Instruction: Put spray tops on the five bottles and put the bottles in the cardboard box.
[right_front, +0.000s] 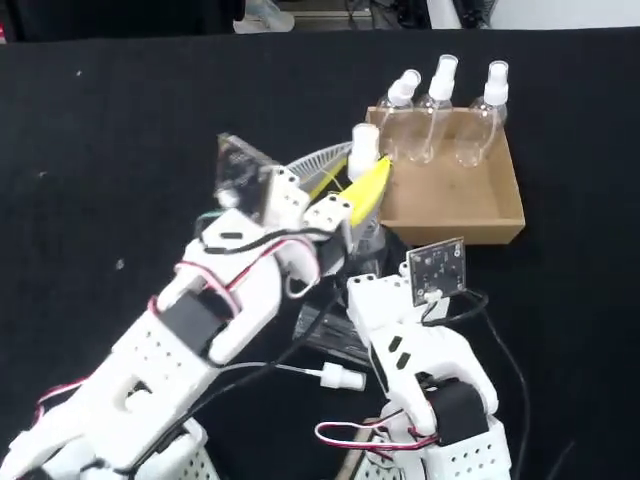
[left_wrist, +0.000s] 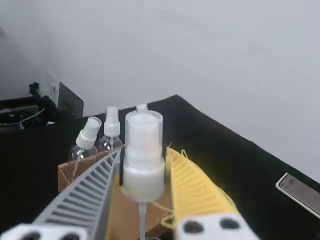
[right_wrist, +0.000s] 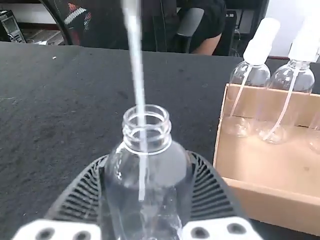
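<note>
Holding spray top (left_wrist: 143, 152) over bottle (right_wrist: 165, 175) (box (right_wrist: 265, 197) beside).

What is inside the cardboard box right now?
Three capped bottles stand along the cardboard box's far wall; the floor in front is bare. The left tool, holding a spray top, covers part of one side, so that bit cannot be seen.
</note>
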